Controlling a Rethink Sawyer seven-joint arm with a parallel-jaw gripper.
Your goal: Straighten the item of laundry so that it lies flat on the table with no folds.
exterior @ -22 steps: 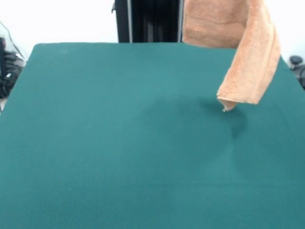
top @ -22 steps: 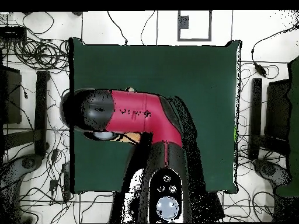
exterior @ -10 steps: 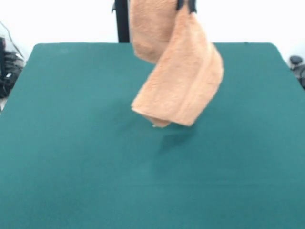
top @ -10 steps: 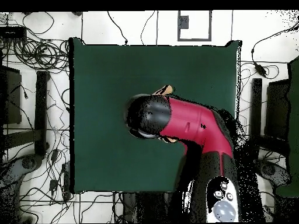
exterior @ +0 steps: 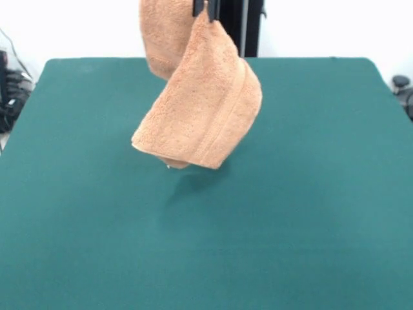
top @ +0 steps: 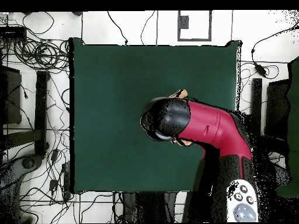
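end effector (exterior: 206,9) — clamped on towel (exterior: 200,110) | towel draped, hanging clear above table (exterior: 310,206)

The towel (exterior: 200,110) is orange-tan terry with a flat woven band. Below it, the bench (exterior: 310,213) is plain dark green. The arm (top: 210,125) is red and black.

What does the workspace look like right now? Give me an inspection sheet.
Surface: table, green cloth, bare apart from the towel's shadow.
Job's things: towel hanging in the air, doubled over, lowest corner clear of the table; only a sliver shows beside the arm overhead.
Clutter: nothing seen on the table.
Grippers: gripper at the top edge, fingers shut on the towel's upper edge.
Cables: many loose on the floor around the table.
Surroundings: dark equipment at both sides.
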